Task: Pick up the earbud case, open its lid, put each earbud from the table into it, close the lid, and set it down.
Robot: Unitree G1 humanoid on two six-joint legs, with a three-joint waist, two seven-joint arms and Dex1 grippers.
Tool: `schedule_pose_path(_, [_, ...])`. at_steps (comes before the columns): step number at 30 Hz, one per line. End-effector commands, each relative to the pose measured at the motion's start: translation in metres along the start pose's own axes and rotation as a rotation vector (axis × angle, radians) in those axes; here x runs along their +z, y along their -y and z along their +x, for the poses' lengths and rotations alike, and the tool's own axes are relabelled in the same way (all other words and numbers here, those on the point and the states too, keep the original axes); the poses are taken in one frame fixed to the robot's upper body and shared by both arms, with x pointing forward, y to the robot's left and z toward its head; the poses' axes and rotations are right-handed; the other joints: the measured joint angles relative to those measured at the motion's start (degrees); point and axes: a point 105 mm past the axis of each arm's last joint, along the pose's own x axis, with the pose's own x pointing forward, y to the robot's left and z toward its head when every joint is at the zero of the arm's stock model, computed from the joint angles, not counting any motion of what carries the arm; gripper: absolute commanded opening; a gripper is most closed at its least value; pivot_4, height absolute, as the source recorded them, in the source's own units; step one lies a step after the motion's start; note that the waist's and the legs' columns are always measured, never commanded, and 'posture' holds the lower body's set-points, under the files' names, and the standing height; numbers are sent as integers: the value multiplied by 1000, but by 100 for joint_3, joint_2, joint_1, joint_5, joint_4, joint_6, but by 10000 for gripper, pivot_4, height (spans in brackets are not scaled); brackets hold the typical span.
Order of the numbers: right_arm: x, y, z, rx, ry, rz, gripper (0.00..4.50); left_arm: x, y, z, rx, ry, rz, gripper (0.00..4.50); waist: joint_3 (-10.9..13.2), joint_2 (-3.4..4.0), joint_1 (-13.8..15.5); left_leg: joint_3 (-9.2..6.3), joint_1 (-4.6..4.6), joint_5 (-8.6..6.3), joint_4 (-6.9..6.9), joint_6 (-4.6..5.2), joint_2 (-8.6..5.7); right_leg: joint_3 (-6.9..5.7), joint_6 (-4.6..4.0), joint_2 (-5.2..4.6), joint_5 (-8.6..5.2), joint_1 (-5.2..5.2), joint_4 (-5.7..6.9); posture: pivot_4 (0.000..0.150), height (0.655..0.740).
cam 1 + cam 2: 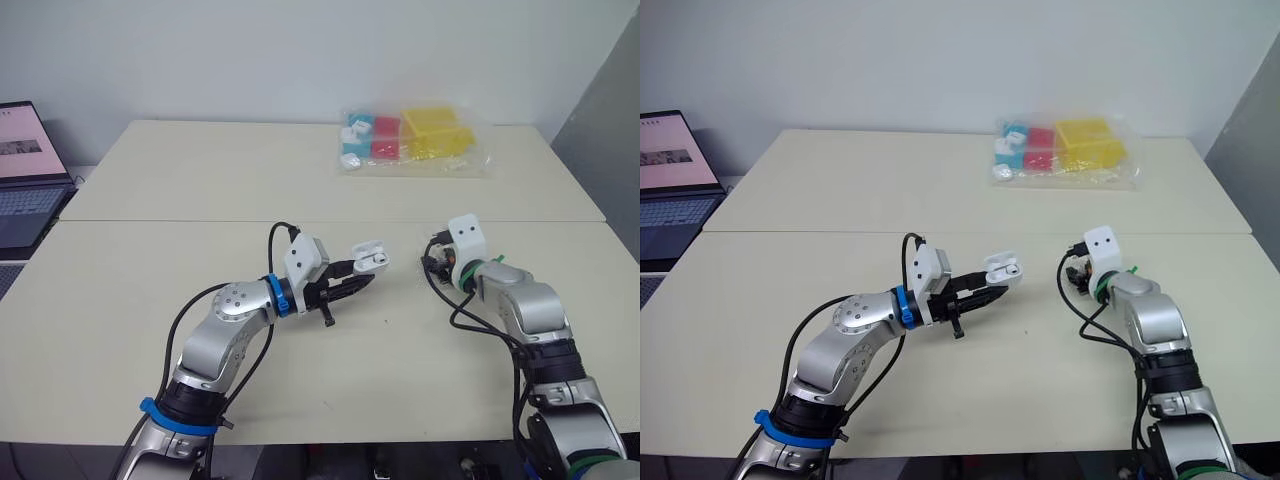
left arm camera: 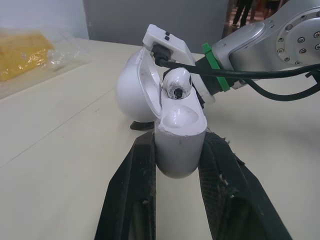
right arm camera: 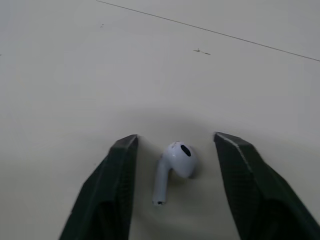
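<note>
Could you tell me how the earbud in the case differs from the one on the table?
The seated earbud sits sunk in the case, only its head showing; the loose earbud lies flat on the table, stem exposed. The left gripper carries the seated earbud; the open right gripper merely straddles the loose earbud. Both are white.
</note>
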Motion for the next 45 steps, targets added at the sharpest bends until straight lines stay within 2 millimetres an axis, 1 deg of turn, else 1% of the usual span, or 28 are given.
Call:
schedule_pose_path(1, [-3, 4, -5, -9, -12, 13, 11892, 16, 1, 1, -10, 38, 47, 8100, 0, 0, 1, 0, 0, 0, 1, 0, 0, 0, 0, 0, 0, 0, 1, 1500, 7400])
schedule_pose_path(3, [-1, 3, -7, 1, -8, 9, 5008, 15, 1, 1, -10, 37, 47, 8100, 0, 0, 2, 0, 0, 0, 1, 0, -1, 1, 0, -1, 0, 1, 1, 1500, 7400])
schedule_pose_path(4, [0, 3, -7, 5, -6, 7, 4322, 15, 2, 1, -10, 36, 47, 8100, 0, 0, 2, -2, 1, 0, 1, 0, -1, -2, 0, -1, 0, 2, 0, 1500, 7400])
schedule_pose_path(7, [2, 3, -10, 14, 1, 3, 4357, 13, 2, 0, -9, 34, 46, 8100, 0, 0, 1, -1, 0, 0, -1, 0, 0, -1, 0, 0, 0, 1, -2, 1500, 7400])
schedule_pose_path(10, [9, -2, -20, 93, 30, -66, 4357, 12, 1, -1, -7, 33, 47, 8100, 0, 0, 7, -3, -4, 0, -2, 0, -1, -3, 0, -1, 0, 0, -5, 1500, 7400])
schedule_pose_path(11, [13, -9, -26, 157, 53, -112, 4357, 12, 1, -1, -6, 32, 47, 8100, 0, 0, 7, -2, -5, 0, -2, 0, -1, -3, 0, -1, 0, 0, -7, 1500, 7400])
schedule_pose_path(14, [10, -23, -47, 340, 50, -280, 4357, 10, 2, -2, -7, 27, 46, 8100, 1, 1, -2, -1, -6, -1, -4, 0, -2, -2, 1, -3, -1, 0, -14, 1500, 7400])
schedule_pose_path(17, [6, -24, -62, 437, 32, -356, 4357, 10, 2, -3, -7, 26, 46, 8100, 1, 1, -19, -1, -3, -1, -3, 1, 0, -2, 1, 1, -1, 0, -16, 1500, 7400])
schedule_pose_path(19, [2, -28, -82, 582, 48, -502, 4357, 9, 3, -4, -8, 22, 45, 8100, 1, 1, -16, -3, -1, -1, -3, 1, 2, -3, 1, 3, -1, 0, -12, 1500, 7400])
schedule_pose_path(21, [-2, -31, -99, 727, 81, -596, 4357, 7, 5, -5, -8, 19, 42, 8100, 2, 1, -10, -6, 1, -1, -6, 1, 1, -8, 0, 3, -1, 1, -12, 1500, 7400])
schedule_pose_path(22, [-6, -25, -101, 754, 59, -624, 4357, 7, 6, -6, -7, 17, 40, 8100, 2, 1, -11, -7, 1, -1, -5, 1, 2, -10, 0, 4, -1, 2, -15, 1500, 7400])
schedule_pose_path(25, [-18, -9, -103, 800, -33, -691, 4357, 5, 8, -8, -3, 12, 33, 8100, 3, -1, -26, 0, 3, -1, -1, 1, 1, -4, 1, 4, -1, 3, -14, 1500, 7400])
schedule_pose_path(28, [-25, -1, -106, 853, -83, -765, 4357, 5, 10, -10, 0, 8, 29, 8100, 3, -1, -17, 1, 5, -1, 3, 1, -1, -2, 2, 1, 0, 6, -12, 1500, 7400])
schedule_pose_path(30, [-37, 9, -110, 917, -160, -860, 4357, 4, 12, -13, 2, 0, 28, 8100, 3, -1, -19, 0, 7, -1, 2, 1, -1, -2, 2, 2, 0, 6, -11, 1500, 7400])
schedule_pose_path(31, [-45, 18, -111, 940, -222, -904, 4357, 4, 12, -14, 6, -4, 28, 8100, 3, -1, -21, 1, 8, -1, -1, 1, 0, -2, 1, 3, 0, 6, -11, 1500, 7400])
schedule_pose_path(34, [-56, 31, -111, 978, -309, -957, 4357, 4, 12, -17, 18, -11, 26, 8100, 3, -1, -12, 1, 8, -1, -2, 1, 1, -2, 0, 3, -1, 6, -12, 1500, 7400])
schedule_pose_path(40, [-57, 32, -107, 1011, -326, -958, 4357, 5, 15, -19, 23, -15, 22, 8100, 3, 0, -13, 3, 12, -1, 0, 1, 1, 2, 0, 3, -1, 6, -5, 1500, 7400])
schedule_pose_path(43, [-54, 31, -102, 978, -325, -931, 4357, 6, 16, -20, 25, -16, 22, 8100, 3, 0, -12, 4, 14, 0, 2, 0, 1, 4, 0, 2, -1, 6, -2, 1500, 7400])
schedule_pose_path(45, [-55, 31, -103, 996, -339, -943, 4357, 7, 15, -20, 27, -18, 24, 8100, 3, 0, -11, 4, 15, 0, 3, 0, 1, 3, 0, 2, -1, 8, 0, 1500, 7400])
